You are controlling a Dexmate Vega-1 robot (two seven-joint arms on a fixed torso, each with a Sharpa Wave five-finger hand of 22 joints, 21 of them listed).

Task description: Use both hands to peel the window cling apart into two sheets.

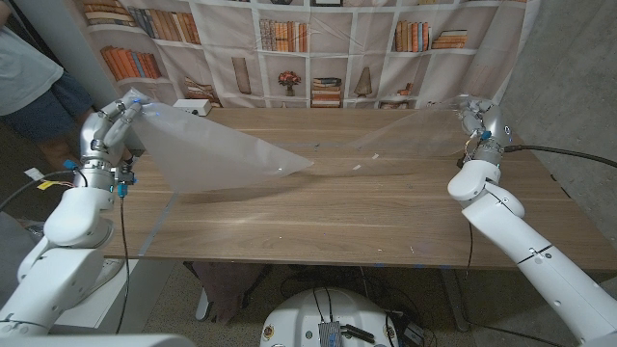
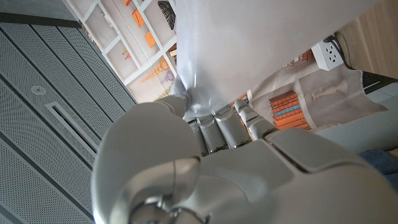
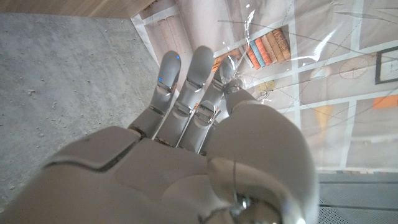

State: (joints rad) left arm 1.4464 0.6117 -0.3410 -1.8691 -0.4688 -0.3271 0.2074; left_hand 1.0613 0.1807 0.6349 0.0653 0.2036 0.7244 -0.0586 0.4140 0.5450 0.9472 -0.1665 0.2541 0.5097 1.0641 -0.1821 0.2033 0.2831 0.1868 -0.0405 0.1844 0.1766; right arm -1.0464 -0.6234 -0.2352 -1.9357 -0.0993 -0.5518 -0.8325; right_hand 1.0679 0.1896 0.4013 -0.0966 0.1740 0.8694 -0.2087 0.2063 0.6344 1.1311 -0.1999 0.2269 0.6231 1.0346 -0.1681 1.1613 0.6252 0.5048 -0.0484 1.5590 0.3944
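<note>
left robot hand (image 1: 118,123) grips a frosted sheet (image 1: 217,152), right robot hand (image 1: 475,120) pinches a clear sheet (image 1: 405,135); above the counter (image 1: 337,212) we judge them nearly apart, needing wider spread.

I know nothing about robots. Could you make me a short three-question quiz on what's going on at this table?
1. True or false: the left hand holds a frosted sheet lifted off the wooden table.
2. What does the right hand pinch? A) a book B) a clear sheet C) a cable
3. Fill in: the backdrop behind the table is printed with a ____.

Key
1. True; one corner is in the hand, and the far tip reaches down toward the table's middle.
2. B; the right wrist view shows clear film at its fingertips.
3. Bookshelf.
</note>
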